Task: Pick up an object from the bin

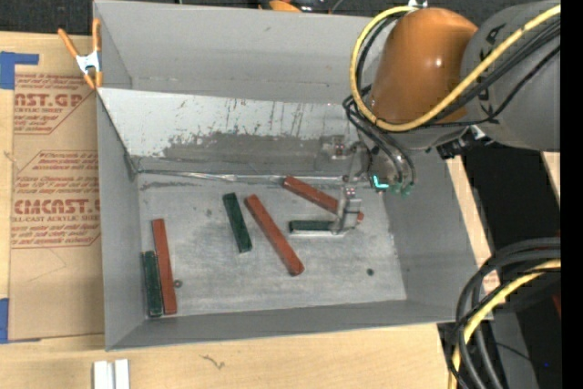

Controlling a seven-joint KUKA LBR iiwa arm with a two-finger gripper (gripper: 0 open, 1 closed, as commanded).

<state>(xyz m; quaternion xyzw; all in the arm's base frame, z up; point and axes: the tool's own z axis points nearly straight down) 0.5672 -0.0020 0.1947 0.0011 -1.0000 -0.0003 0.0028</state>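
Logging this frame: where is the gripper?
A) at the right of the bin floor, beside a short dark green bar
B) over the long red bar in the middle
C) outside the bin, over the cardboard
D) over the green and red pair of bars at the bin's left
A: the gripper is low over the right of the bin floor, at the end of the short dark green bar, with a red bar close beside it.
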